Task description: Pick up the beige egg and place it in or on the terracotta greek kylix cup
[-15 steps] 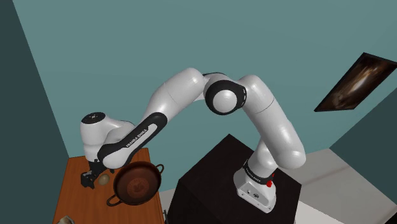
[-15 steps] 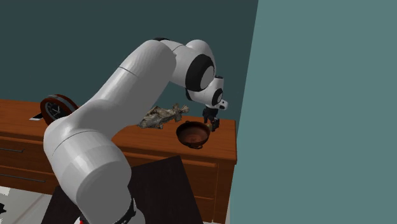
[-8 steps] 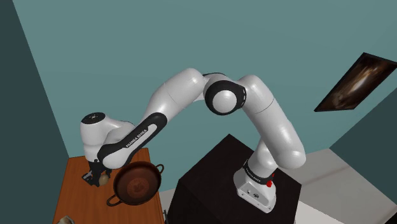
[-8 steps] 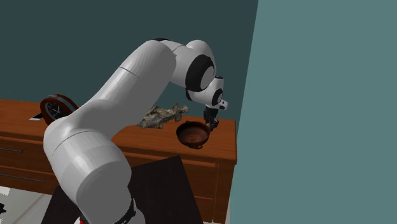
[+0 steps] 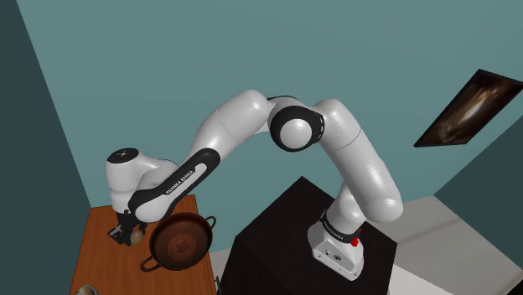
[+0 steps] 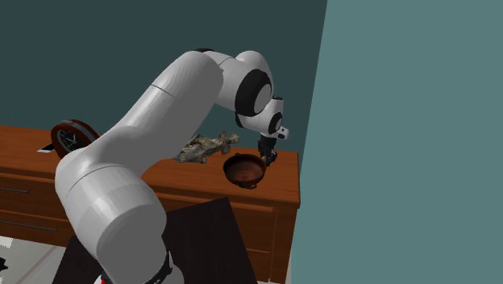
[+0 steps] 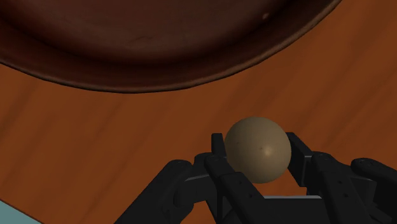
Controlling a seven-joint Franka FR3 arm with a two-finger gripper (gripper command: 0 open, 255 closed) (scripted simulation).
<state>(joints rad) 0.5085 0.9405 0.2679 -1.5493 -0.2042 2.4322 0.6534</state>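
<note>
Two black fingers (image 7: 219, 167) of the end effector (image 7: 257, 146) are closed against the sides of a beige egg (image 7: 257, 151), clasping it. The egg is just beside the rim of a wide reddish-brown cup (image 7: 159, 44), over a wooden surface (image 7: 95, 146). It may be resting on the wood or raised slightly; that is unclear. A crumpled grey object (image 6: 208, 147) lies near the cup.
</note>
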